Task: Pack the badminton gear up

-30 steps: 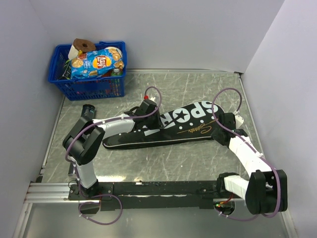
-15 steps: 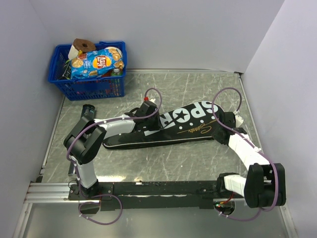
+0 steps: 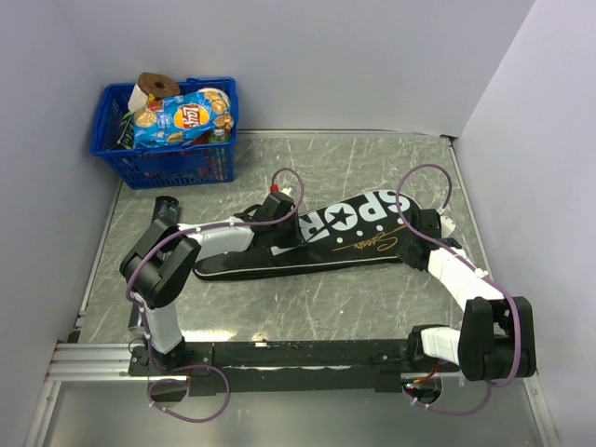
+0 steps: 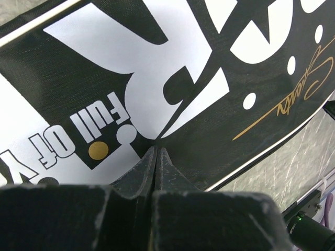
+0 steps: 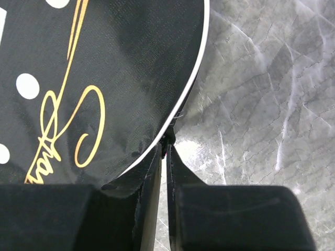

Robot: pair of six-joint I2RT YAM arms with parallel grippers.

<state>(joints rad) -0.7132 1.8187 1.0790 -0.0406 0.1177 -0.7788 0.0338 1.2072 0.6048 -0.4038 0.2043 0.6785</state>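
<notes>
The left gripper [image 4: 157,152] has its jaws pressed fully together, the tips set down on the racket cover [image 3: 346,233] at the corner of a big white printed letter, beside the small words "Full Of" and a gold dot. A crease runs out from the tips, but whether any cloth is nipped cannot be told. The right gripper [image 5: 166,148] has its jaws drawn almost closed, only a thin slit between them, and a small dark tab at the cover's white-piped rim sits in that slit. The cover lies flat and slantwise across the middle of the grey marbled surface [image 3: 372,307]. Its wide head, lettered "SPOR" in white with a gold signature, points to the right, and its narrow end points to the left under the left arm. A dark tube [image 3: 165,206] lies partly under that arm. Well apart, in the far left corner, a blue plastic basket [image 3: 166,160] holds a Lay's crisp bag [image 3: 182,117] and other snacks.
</notes>
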